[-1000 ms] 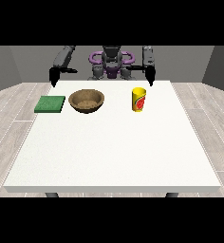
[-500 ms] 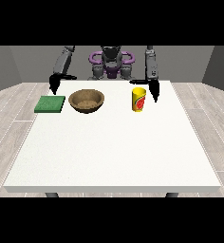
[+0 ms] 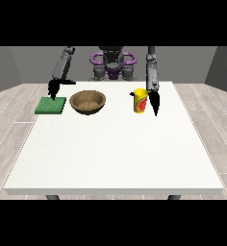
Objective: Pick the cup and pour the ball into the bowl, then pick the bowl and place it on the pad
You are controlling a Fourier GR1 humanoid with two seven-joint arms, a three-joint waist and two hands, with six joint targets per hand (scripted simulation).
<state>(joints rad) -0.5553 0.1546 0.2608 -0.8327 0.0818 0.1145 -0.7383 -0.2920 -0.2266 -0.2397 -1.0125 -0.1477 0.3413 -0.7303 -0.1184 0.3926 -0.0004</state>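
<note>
Grey walls and pale wood plank floor around a large white table (image 3: pixel 115 149); robot (image 3: pixel 113 65) sits at the far edge, arms reaching over it.

Yellow cup (image 3: pixel 141 101) with a red mark on its side stands upright in the far right part of the table. Can't see a ball inside it from this angle.

Robot hand at the view's right (image 3: pixel 156 102) hangs just beside the cup, on its right, fingers straight and pointing down towards the table, so it's spread, holding nothing. A dark bit, probably the thumb, shows at the cup's upper left rim; can't tell whether it touches the cup. Fingers are not wrapped round it.

Brown wooden bowl (image 3: pixel 88 102) sits left of the cup, well apart from it, upright, roughly level with it along the far side. Inside looks lighter brown; no contents I can make out.

Green pad (image 3: pixel 51 105) lies flat just left of the bowl, a small gap between them, near the table's far left corner.

Robot hand at the view's left (image 3: pixel 53 88) hovers over the pad's far edge, pointing down. Too small and dark to tell how its fingers lie. Nothing visible in it.
</note>
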